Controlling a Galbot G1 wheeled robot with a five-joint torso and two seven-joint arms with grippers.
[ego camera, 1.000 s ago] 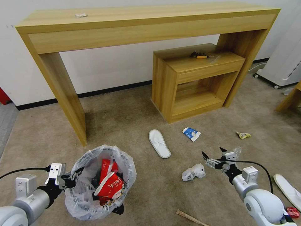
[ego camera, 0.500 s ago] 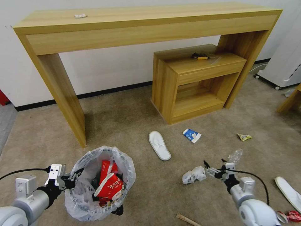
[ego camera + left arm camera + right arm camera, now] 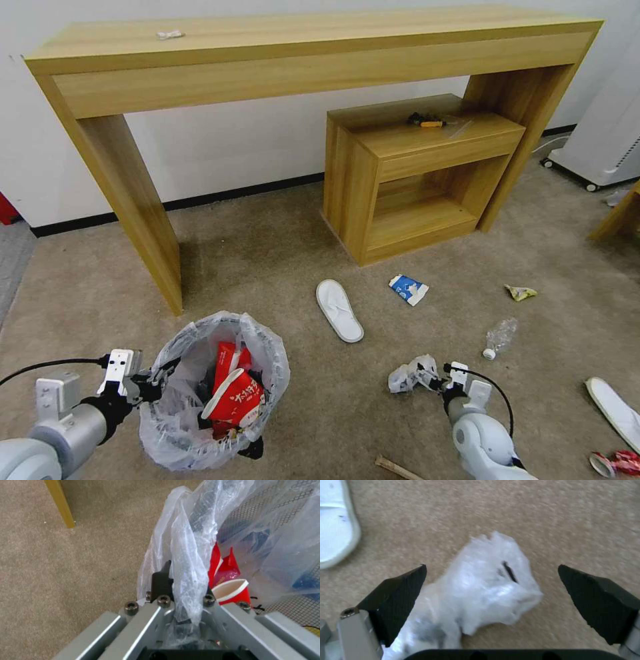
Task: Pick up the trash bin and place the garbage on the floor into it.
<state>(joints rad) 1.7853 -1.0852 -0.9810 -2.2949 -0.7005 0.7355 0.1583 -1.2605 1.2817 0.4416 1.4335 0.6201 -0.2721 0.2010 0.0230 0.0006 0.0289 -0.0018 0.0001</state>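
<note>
At the lower left of the head view, your left gripper (image 3: 148, 385) is clamped on the plastic-bag rim of the trash bin (image 3: 215, 390), which holds a red-and-white paper cup (image 3: 235, 400) and red wrappers (image 3: 227, 355). In the left wrist view the bag liner (image 3: 188, 580) is pinched between the fingers.

At the lower centre-right, your right gripper (image 3: 432, 377) sits low over the carpet (image 3: 280, 267), fingers spread wide on either side of a crumpled white plastic-bag wad (image 3: 408, 375); the right wrist view shows that wad (image 3: 486, 590) between the black fingertips (image 3: 400, 590).

Farther up the frame lie a white slipper (image 3: 339, 309), a blue-and-white carton (image 3: 408, 289), a clear bottle (image 3: 500, 337) and a yellow wrapper (image 3: 520, 292). A second slipper (image 3: 613, 410) is at the right edge.
</note>
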